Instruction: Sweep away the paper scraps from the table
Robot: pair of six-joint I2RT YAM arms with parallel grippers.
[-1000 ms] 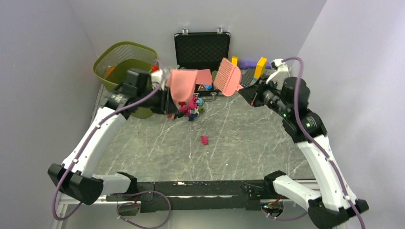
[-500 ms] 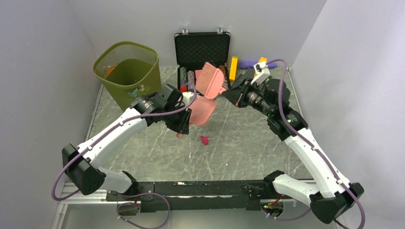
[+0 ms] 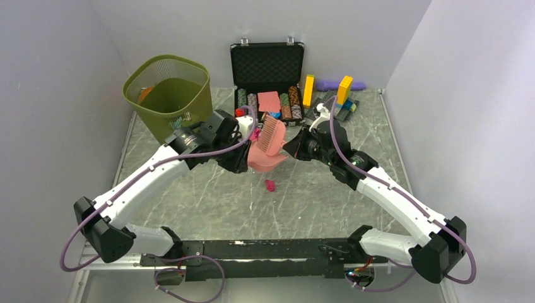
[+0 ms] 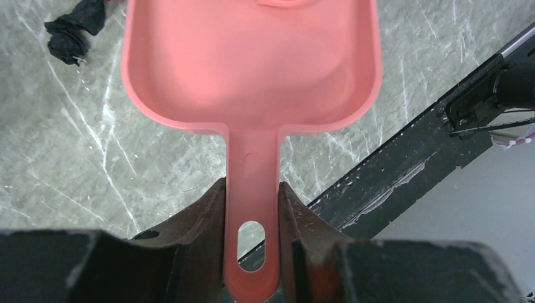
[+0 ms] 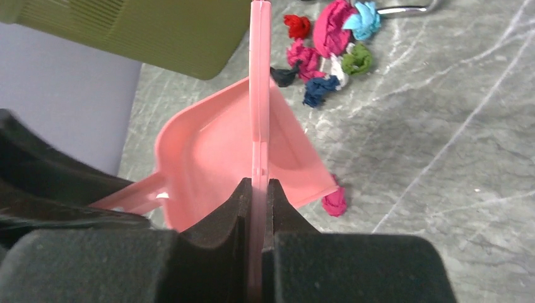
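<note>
My left gripper (image 3: pixel 240 156) (image 4: pixel 252 189) is shut on the handle of a pink dustpan (image 3: pixel 265 162) (image 4: pixel 252 63), held well above the grey-green table (image 3: pixel 315 196). My right gripper (image 3: pixel 295 146) (image 5: pixel 258 186) is shut on a pink brush (image 3: pixel 272 134) (image 5: pixel 260 88), which stands just above the dustpan (image 5: pixel 221 151). One magenta paper scrap (image 3: pixel 270 185) (image 5: pixel 334 201) lies by the dustpan's front corner. A pile of paper scraps (image 5: pixel 328 47) in magenta, red, blue, teal and green lies beyond the pan, mostly hidden in the top view. A dark scrap (image 4: pixel 72 31) lies beside the pan.
An olive waste bin (image 3: pixel 170 95) (image 5: pixel 126 31) stands at the back left. An open black case (image 3: pixel 267 63) with stacked poker chips stands at the back middle. Yellow toy bricks (image 3: pixel 344 89) stand at the back right. The metal rail (image 3: pixel 252 249) runs along the near edge.
The left arm has swung the dustpan from up near the bin slightly down and toward the table's middle. The right arm has brought the brush down and left, over the dustpan.
</note>
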